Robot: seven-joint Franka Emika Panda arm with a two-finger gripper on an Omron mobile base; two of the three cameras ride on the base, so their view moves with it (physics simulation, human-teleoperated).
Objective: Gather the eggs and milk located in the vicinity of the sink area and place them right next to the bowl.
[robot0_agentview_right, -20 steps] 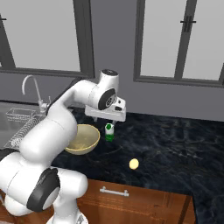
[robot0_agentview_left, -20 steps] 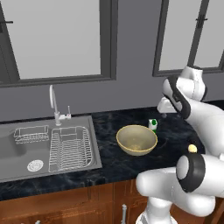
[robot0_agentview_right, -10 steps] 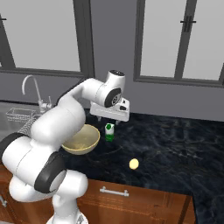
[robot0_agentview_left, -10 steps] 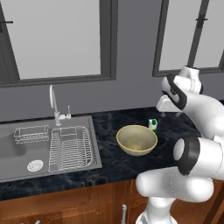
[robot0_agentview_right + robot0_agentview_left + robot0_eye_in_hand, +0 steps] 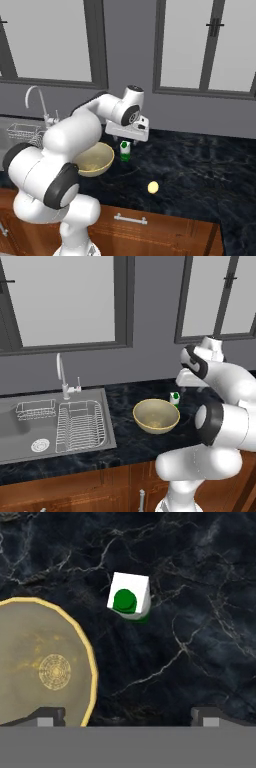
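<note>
In the left base view the arm bends over the dark marble counter (image 5: 125, 443) and its gripper (image 5: 183, 381) hangs just above the milk (image 5: 174, 399), which stands upright beside the far right rim of the bowl (image 5: 156, 416); the sink (image 5: 30, 426) with its wire racks and faucet (image 5: 62, 376) lies well apart to the gripper's left. In the right base view the gripper (image 5: 128, 136) hovers directly over the milk (image 5: 124, 150), clear of its green cap, the bowl (image 5: 93, 160) sits just beside and below it on the left, partly behind the arm, and a single egg (image 5: 153, 187) rests on the counter nearer the front edge, down and to the right of the gripper, apart from both bowl and milk. In the hand view the two fingertips (image 5: 47, 715) stand spread wide at the bottom with nothing between them; the milk (image 5: 129, 597) sits ahead of the gripper (image 5: 127, 717), seen from above, and the bowl's (image 5: 85, 657) rim curves by the left fingertip.
</note>
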